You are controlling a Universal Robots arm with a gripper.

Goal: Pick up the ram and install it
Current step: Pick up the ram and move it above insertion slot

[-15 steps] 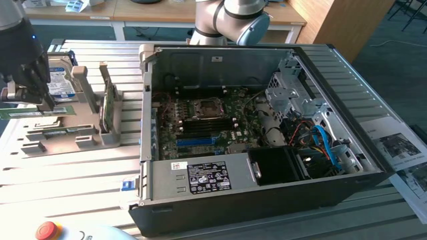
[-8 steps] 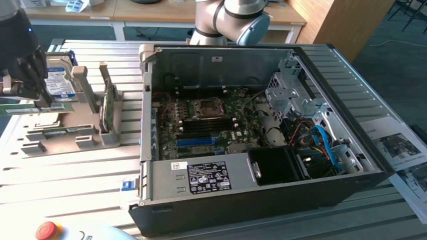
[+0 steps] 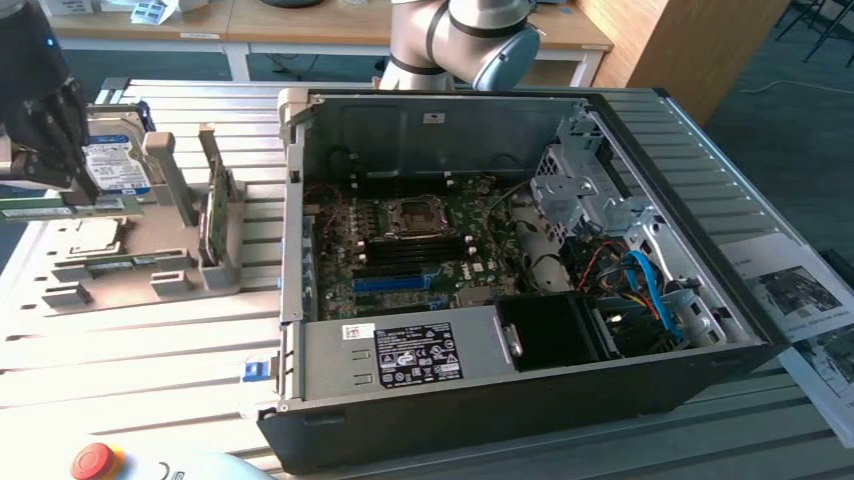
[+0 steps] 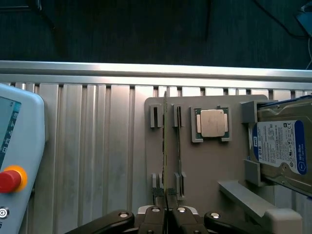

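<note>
- Your claw [image 4: 166, 214] is clamping its two fingers together around the middle of the ram [image 4: 165, 146], gripping the thin green stick by its edge.
- The ram is standing on edge, running straight away from the claw over the slotted holders of the grey fixture plate [image 4: 214, 165]; it is hanging clear above the slots.
- Just beside the ram, a processor chip [image 4: 211, 123] is lying flat in its own pocket on the plate.
- Beyond the chip, a hard drive [image 4: 282, 148] with a blue-and-white label is leaning in a bracket at the plate's edge.
- The plate is resting on the slatted aluminium tabletop [image 4: 97, 146], with a teach pendant [image 4: 19, 141] and its red stop button [image 4: 9, 179] lying off to the other side.
- In the exterior view, an expansion card [image 3: 214, 215] is standing upright on the plate, near the open computer case [image 3: 507, 420].
- Inside the case, the motherboard [image 3: 414, 250] is lying exposed, well apart from the ram.
</note>
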